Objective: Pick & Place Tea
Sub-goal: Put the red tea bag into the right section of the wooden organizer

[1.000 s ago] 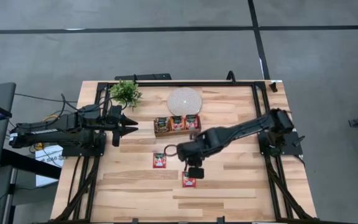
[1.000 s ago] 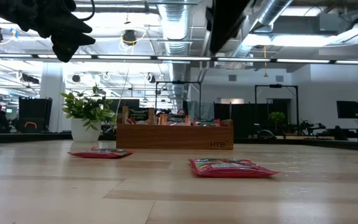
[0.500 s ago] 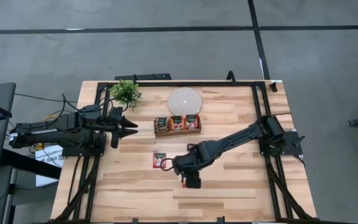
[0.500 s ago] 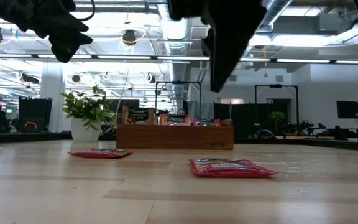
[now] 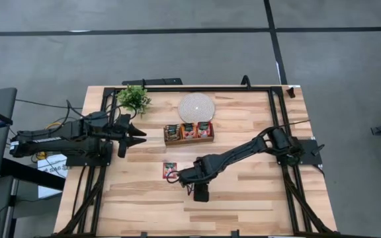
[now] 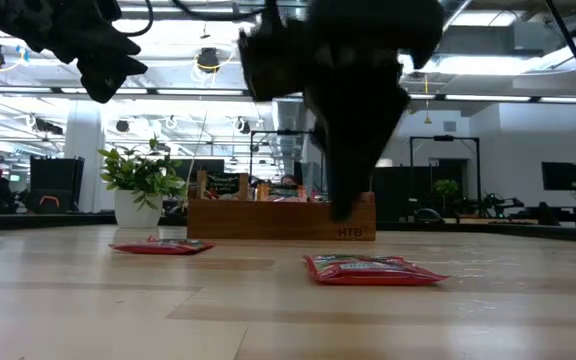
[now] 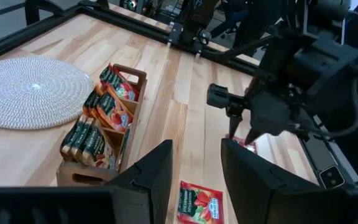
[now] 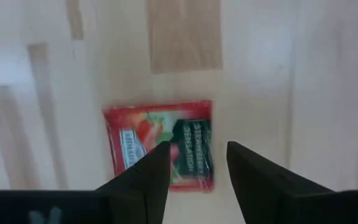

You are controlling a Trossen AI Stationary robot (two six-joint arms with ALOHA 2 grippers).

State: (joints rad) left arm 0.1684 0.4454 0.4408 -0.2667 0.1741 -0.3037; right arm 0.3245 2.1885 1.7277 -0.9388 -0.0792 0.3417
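Two dark fingers of the right gripper (image 8: 191,171) stand apart above a flat red square tea sachet (image 8: 160,146) at lower centre of the wooden table (image 5: 256,198) — descend straight, straddle it. The left gripper (image 5: 137,134), open, waits at left.

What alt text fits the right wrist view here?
The right end effector, fingers open, hovers directly above a red strawberry tea sachet lying flat on the pale wooden table. Nothing else shows.
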